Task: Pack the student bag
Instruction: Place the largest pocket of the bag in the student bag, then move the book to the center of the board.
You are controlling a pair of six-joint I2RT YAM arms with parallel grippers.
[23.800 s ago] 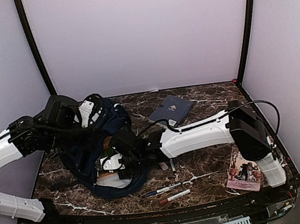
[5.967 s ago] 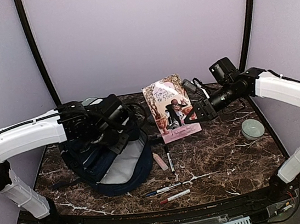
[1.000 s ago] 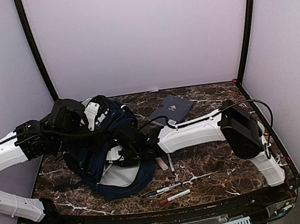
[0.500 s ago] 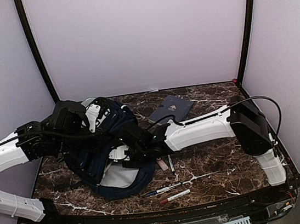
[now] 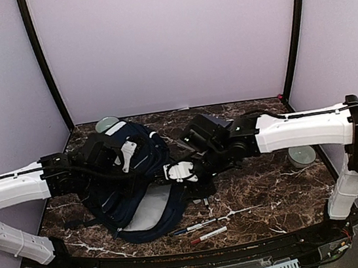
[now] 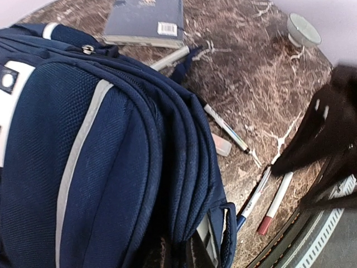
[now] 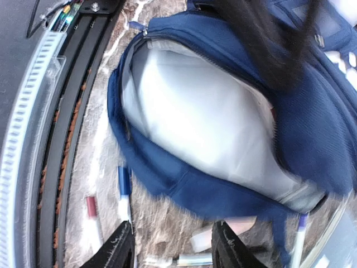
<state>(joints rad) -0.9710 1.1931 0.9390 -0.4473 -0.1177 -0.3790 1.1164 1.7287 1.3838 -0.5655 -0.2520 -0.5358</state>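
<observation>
Pens [image 5: 209, 236] and book [image 6: 146, 21] beside student bag [image 6: 111, 156] — left claw [image 5: 124, 158] closed (right claw [image 7: 172, 248] parted, empty).

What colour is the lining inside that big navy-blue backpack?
Light grey, nearly white. The lining of the navy-blue fabric backpack shows best in the right wrist view.

Dark marble table [image 5: 272, 191] is lying centre; lilac walls [image 5: 167, 43] are enclosing 9 through 3 o'clock; black posts [image 5: 43, 66] are standing at 10 and 2.

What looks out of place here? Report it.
The student bag lies slumped on its side with its main compartment gaping open. Several pens and an eraser lie loose on the table beside it, not yet packed. Nothing looks spilled or damaged.
</observation>
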